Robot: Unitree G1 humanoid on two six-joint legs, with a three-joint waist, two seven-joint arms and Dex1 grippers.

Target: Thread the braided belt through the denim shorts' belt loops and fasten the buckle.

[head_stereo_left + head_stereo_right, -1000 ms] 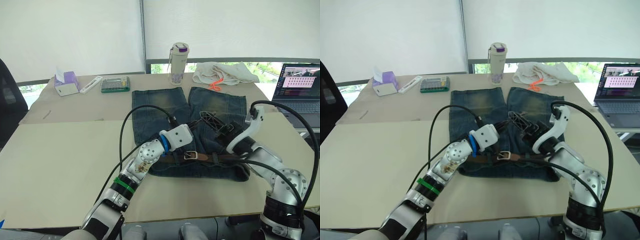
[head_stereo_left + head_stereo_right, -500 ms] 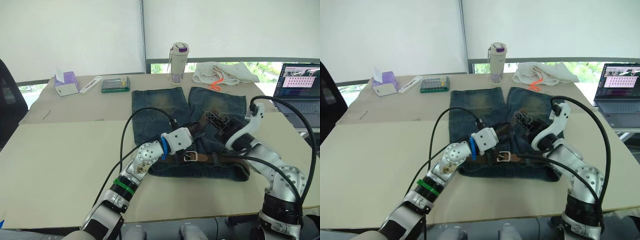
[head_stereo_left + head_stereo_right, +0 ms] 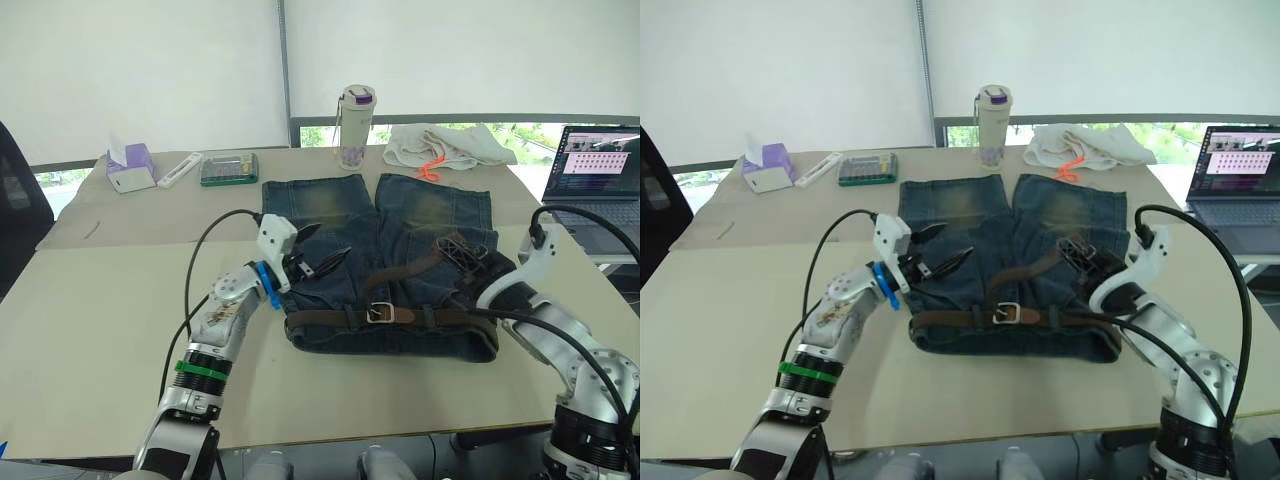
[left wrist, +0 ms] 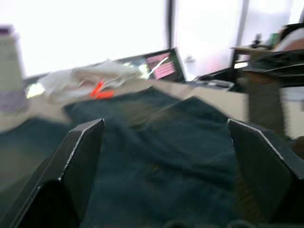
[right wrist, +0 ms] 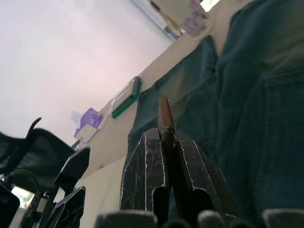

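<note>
The denim shorts lie flat on the table, waistband toward me. The braided belt runs along the waistband under the belt loops, and the buckle sits at the waistband's middle. From the buckle the belt's free end rises toward the right leg, where my right gripper is shut on it. The right wrist view shows the brown tip sticking out between the closed fingers. My left gripper hovers open over the shorts' left leg, apart from the belt, with nothing in it.
At the far edge stand a bottle, a white cloth, a green box, a white remote and a tissue box. A laptop sits at the right and a black chair at the left.
My left gripper opened and drew back to the left, away from the buckle. My right gripper shut on the belt's free end and moved to the right with it.
</note>
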